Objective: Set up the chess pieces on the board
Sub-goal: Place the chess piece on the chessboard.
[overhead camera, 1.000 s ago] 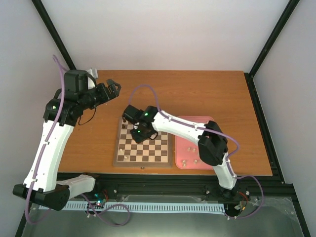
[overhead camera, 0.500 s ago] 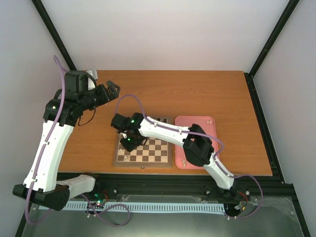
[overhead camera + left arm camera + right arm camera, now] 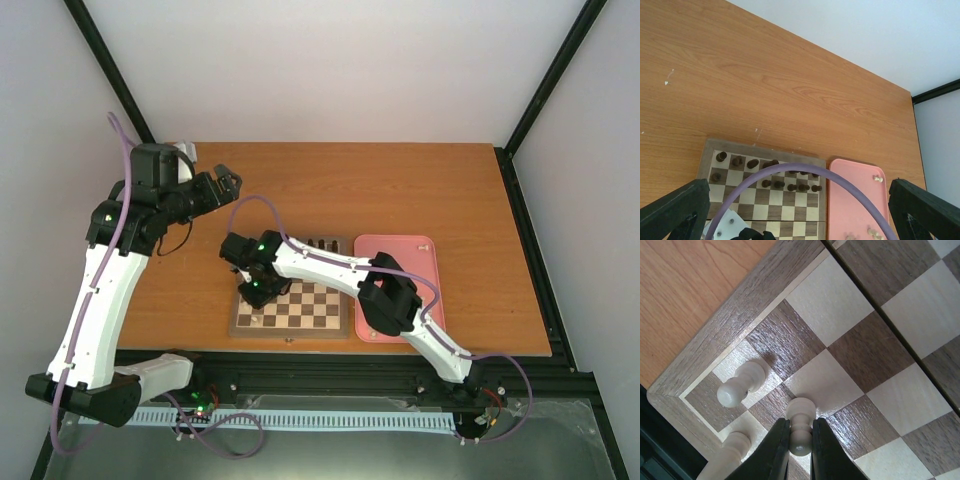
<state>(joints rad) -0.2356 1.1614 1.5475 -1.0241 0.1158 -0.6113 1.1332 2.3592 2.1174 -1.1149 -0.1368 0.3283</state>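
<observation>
Cream pawn [image 3: 800, 415] fast between the right end effector's [image 3: 800, 426] fingers [image 3: 774, 452] — near the board's [image 3: 880, 340] corner.

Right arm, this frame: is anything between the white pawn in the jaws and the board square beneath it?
Nothing visible. The right gripper holds the pawn with its base low over the board, and the squares around the base are bare. Two other cream pieces stand beside it toward the corner, not under it.

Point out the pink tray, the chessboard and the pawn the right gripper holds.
pink tray [image 3: 847, 215]: left wrist view, bare floor.
chessboard [image 3: 740, 305]: right wrist view, brown border.
pawn [image 3: 800, 432]: right wrist view, its neck.
</observation>
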